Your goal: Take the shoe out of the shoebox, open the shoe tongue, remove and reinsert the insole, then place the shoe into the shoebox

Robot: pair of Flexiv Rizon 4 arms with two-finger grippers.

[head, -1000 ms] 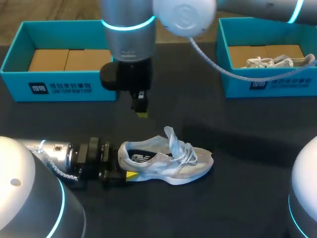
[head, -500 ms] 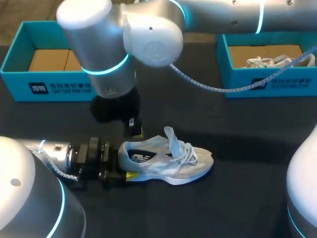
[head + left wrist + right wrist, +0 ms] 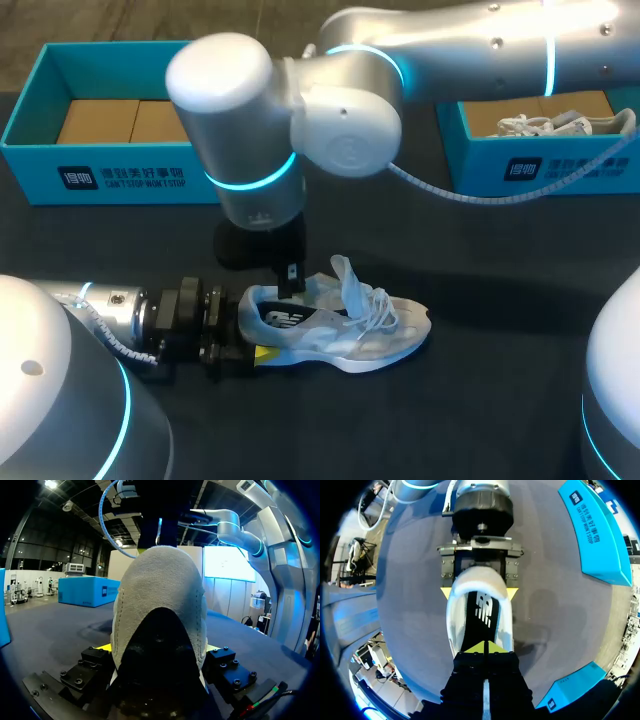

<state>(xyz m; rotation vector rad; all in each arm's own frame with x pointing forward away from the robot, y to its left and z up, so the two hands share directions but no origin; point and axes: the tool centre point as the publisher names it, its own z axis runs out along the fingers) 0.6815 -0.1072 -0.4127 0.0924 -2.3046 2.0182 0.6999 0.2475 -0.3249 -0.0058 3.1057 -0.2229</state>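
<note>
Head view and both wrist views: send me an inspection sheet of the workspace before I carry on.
Surface: dark table, shoe lying on it.
Job's things: shoe in front of the boxes, tongue standing up, black insole inside; left shoebox holds only cardboard.
Clutter: second shoe in the right shoebox.
Grippers: left gripper shut on the shoe's heel; right gripper tips together, in the shoe's opening over the insole.
Cables: grey cable hangs from the right arm above the table.
Surroundings: a hall with lights and equipment.
</note>
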